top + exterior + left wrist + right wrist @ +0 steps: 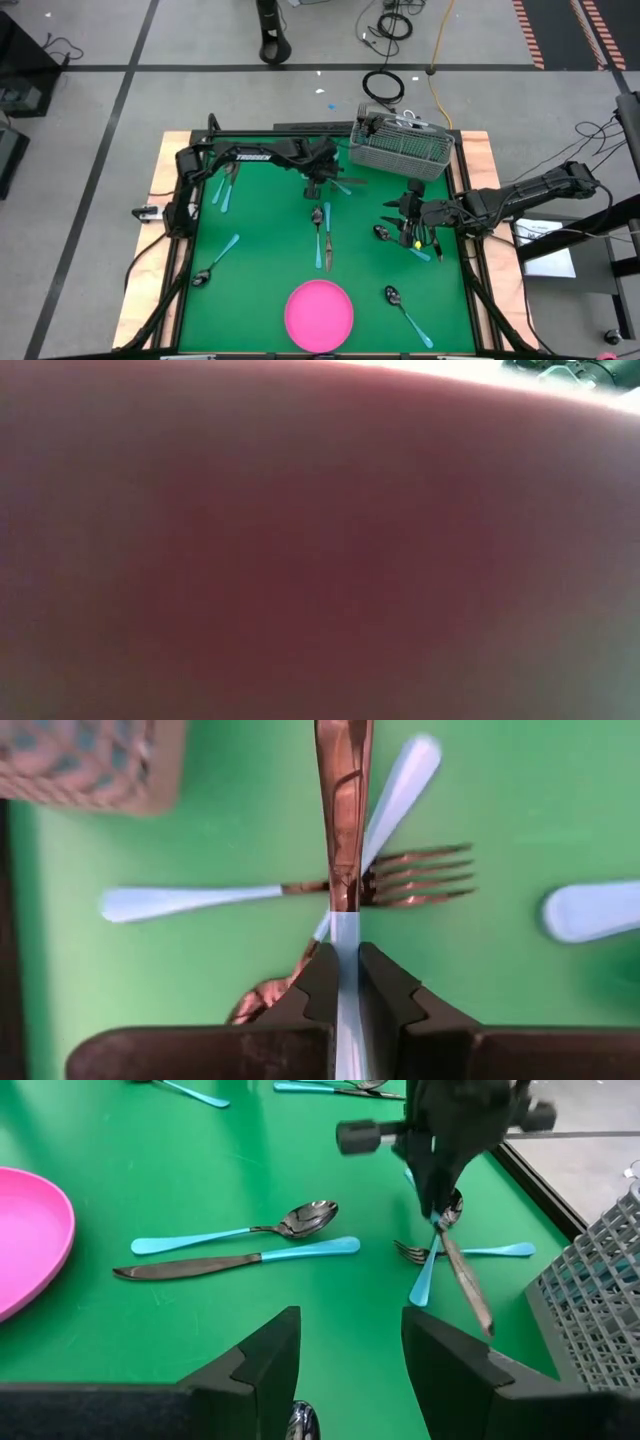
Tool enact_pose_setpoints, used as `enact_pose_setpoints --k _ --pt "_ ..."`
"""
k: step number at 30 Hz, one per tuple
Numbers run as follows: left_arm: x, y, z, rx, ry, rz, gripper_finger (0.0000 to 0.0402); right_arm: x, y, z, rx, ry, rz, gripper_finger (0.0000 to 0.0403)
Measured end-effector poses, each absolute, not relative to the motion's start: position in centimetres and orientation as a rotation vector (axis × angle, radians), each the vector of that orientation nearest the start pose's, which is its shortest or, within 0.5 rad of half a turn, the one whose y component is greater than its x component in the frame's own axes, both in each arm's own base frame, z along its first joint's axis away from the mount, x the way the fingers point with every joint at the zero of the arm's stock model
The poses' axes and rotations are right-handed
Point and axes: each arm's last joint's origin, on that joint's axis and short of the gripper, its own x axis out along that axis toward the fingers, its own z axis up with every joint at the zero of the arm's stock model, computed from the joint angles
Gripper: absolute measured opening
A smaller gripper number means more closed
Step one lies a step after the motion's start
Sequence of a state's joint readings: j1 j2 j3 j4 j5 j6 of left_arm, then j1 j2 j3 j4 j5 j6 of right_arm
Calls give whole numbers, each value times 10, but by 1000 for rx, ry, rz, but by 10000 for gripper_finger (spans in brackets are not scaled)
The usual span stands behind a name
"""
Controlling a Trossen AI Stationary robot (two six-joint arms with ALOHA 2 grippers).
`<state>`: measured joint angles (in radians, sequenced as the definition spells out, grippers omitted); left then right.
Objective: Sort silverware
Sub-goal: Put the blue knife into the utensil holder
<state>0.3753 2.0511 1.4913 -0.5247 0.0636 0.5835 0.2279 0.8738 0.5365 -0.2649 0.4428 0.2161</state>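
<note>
Left wrist view: the left gripper is clenching the light-blue handle of a knife, whose dark blade is pointing away from the fingers.
Beneath the knife: a fork is lying crosswise on the green mat, and a spoon is lying slantwise under both.
Right wrist view: the right gripper is standing with fingers spread, grasping nothing, and hovering well above the mat.
Near items: a second spoon and a second knife are lying side by side just beyond those fingers, beside the pink plate.
High view: further silverware is lying scattered over the mat, including one spoon on the left and another near the plate.
Far end: the wire-mesh basket is sitting at the mat's far edge; it is holding some pieces.
Low view: the lens is being blocked by a pink blur.
Progress: sorting is looking early; most pieces are lying loose.
</note>
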Motion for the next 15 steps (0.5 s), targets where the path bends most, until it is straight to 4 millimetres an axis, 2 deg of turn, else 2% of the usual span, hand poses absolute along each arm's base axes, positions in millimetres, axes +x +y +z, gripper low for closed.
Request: enact_pose_setpoints --k 4,8,15 --pt "395 152 193 264 1022 -63 17 177 28 228 11 543 -268 164" --pt "395 153 219 161 850 -112 16 177 28 229 11 541 -269 164" --pt "405 164 234 18 580 -224 16 165 26 235 40 528 -274 164"
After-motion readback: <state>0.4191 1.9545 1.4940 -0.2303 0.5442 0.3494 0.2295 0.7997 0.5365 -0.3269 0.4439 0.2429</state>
